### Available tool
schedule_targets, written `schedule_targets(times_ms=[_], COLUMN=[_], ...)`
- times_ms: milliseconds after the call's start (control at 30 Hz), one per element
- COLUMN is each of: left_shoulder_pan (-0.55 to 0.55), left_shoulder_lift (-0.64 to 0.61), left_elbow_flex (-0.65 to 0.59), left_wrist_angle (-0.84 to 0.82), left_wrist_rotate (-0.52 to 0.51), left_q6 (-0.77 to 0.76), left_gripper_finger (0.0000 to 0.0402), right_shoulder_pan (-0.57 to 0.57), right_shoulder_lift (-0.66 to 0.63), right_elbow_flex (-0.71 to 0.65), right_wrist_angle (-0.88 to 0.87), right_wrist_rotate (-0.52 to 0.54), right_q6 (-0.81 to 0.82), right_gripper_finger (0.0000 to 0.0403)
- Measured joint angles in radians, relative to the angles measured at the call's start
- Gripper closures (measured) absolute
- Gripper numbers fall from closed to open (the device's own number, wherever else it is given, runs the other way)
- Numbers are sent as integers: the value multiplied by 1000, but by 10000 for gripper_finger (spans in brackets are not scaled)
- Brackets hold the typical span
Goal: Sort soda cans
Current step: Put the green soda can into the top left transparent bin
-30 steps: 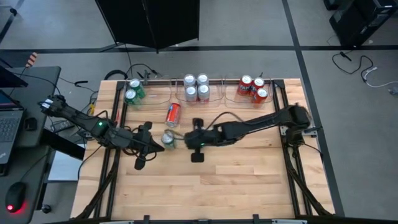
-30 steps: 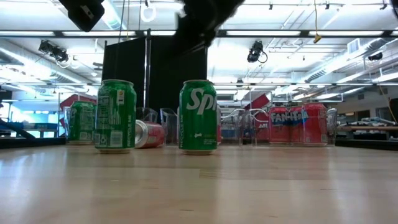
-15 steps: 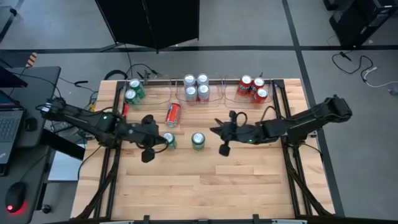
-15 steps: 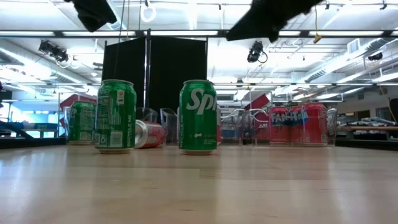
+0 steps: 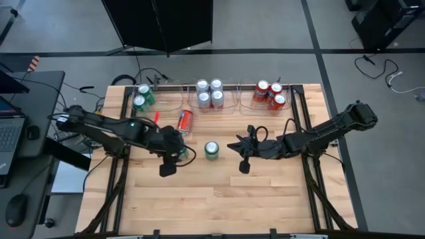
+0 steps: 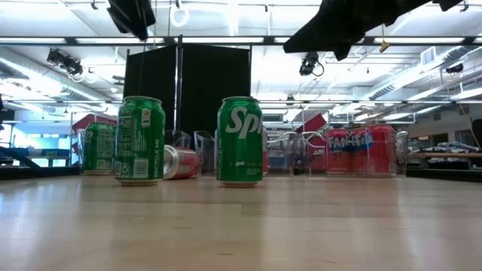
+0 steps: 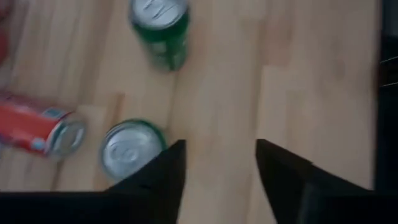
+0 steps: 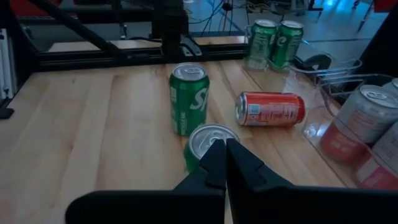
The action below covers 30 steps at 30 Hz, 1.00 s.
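Two green soda cans stand upright mid-table. One (image 5: pixel 212 150) is in the open. The other (image 7: pixel 130 150) is mostly hidden in the high view under my left gripper (image 7: pixel 219 163), which hangs open above it, its fingers beside the can's top and nothing between them. A red can (image 5: pixel 184 122) lies on its side behind them. My right gripper (image 5: pixel 232 147) is shut, just right of the open-standing green can (image 8: pixel 211 144) and apart from it. In the low view both grippers are well above the can tops.
Three clear trays line the far edge, holding green cans (image 5: pixel 141 97), silver cans (image 5: pixel 209 93) and red cans (image 5: pixel 269 95). Bare wood lies toward the near edge (image 5: pixel 219 199). Black frame rails run along both table sides.
My right gripper has drawn back from over the middle green can toward the table's right edge, leaving that can upright and uncovered. My left gripper has moved toward the right, over the left green can, and tipped more downward. No can has shifted.
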Motion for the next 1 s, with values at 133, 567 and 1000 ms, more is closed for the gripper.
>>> schedule_targets(times_ms=[133,567,1000], left_shoulder_pan=[20,203,283], left_shoulder_lift=[26,45,45], left_elbow_flex=[4,-105,-196], left_wrist_angle=[-56,-18,91], left_wrist_rotate=[-46,39,151], left_q6=[-28,82,118], left_gripper_finger=[136,28,27], right_shoulder_pan=[12,35,35], right_shoulder_lift=[0,0,0], right_elbow_flex=[0,0,0], right_wrist_angle=[0,14,13], right_wrist_rotate=[0,0,-7], right_q6=[-1,-2,-10], right_gripper_finger=[403,403,403])
